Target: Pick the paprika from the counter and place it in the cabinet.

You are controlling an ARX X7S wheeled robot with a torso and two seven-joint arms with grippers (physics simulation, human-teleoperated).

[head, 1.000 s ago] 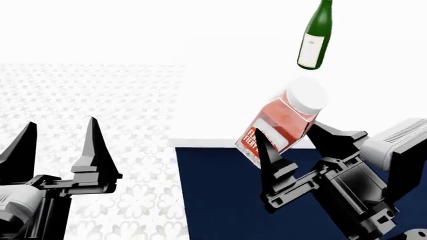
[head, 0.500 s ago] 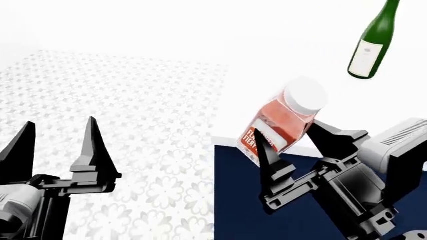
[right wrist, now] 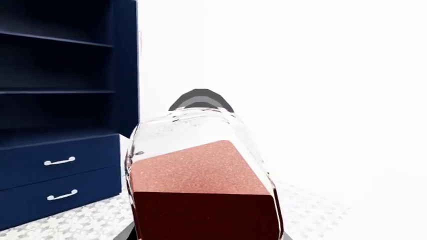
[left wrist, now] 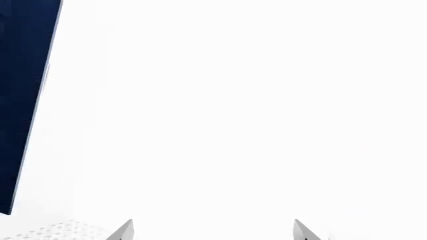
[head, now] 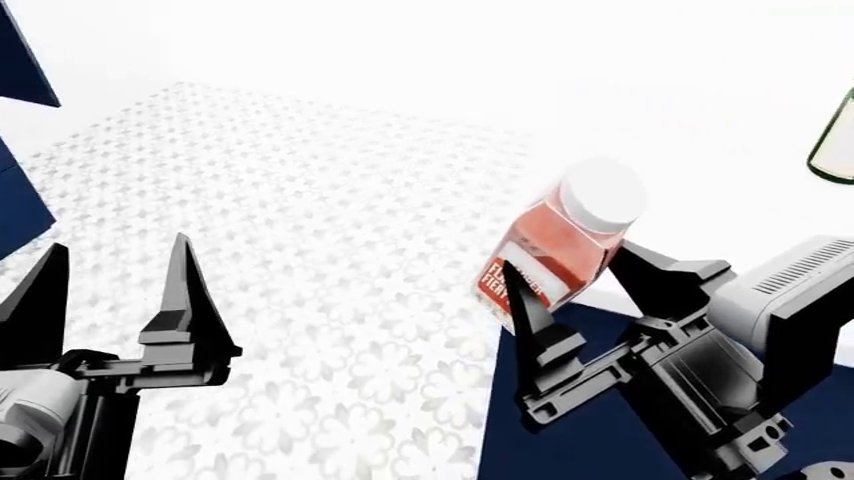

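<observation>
My right gripper (head: 574,272) is shut on the paprika (head: 561,245), a clear squarish bottle of red-orange powder with a white cap and red label, held tilted in the air. In the right wrist view the paprika (right wrist: 200,180) fills the space between the jaws. Beyond it stands the navy cabinet (right wrist: 60,100) with dark shelves and two drawers with white handles (right wrist: 59,161). The counter's navy base (head: 505,450) shows under my right arm. At the lower left my left gripper (head: 114,290) is open and holds nothing; its fingertips (left wrist: 123,230) face a white wall.
A green wine bottle (head: 834,150) shows at the right edge of the head view. Patterned white floor (head: 307,250) spreads between the counter and navy cabinet panels (head: 20,215) at the far left. A navy panel (left wrist: 20,100) borders the left wrist view.
The head view has swung left: the counter edge and wine bottle slid right, and navy cabinet panels appeared at the left. The paprika stays in my right gripper; the left gripper is unchanged.
</observation>
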